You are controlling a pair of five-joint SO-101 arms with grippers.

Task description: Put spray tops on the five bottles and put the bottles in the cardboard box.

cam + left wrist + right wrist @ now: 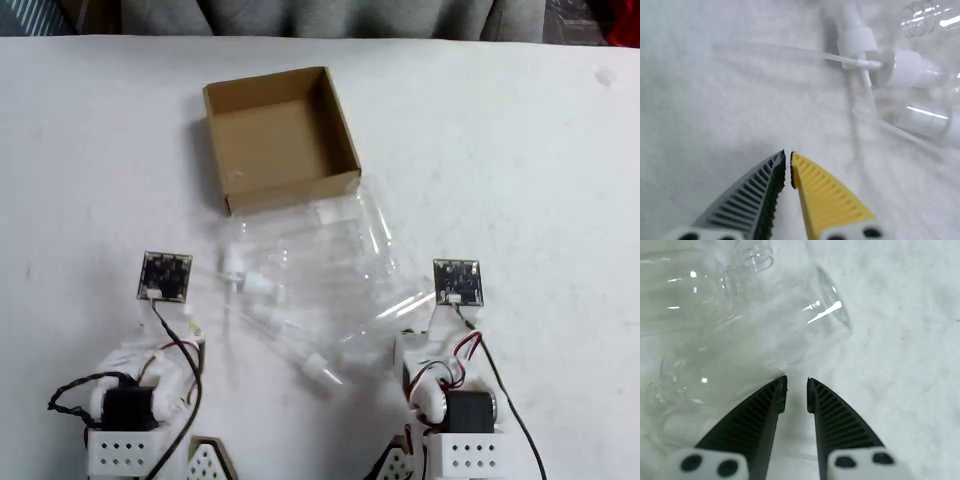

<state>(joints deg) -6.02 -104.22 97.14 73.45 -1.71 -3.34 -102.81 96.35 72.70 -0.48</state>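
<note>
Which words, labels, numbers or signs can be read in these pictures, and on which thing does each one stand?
No text can be read anywhere.
cardboard box: plain brown walls, no print visible.
clear bottles: no labels visible.
spray tops: plain white, no marks visible.
circuit boards on the arms: tiny marks, too small to read.

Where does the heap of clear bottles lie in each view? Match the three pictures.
High view: the heap of clear bottles lies mid-table, directly below the cardboard box.
Left wrist view: the heap lies beyond the white spray tops, far from the left pincer.
Right wrist view: the heap lies just ahead of the right pincer.
Shared landmark: the white table.
</note>
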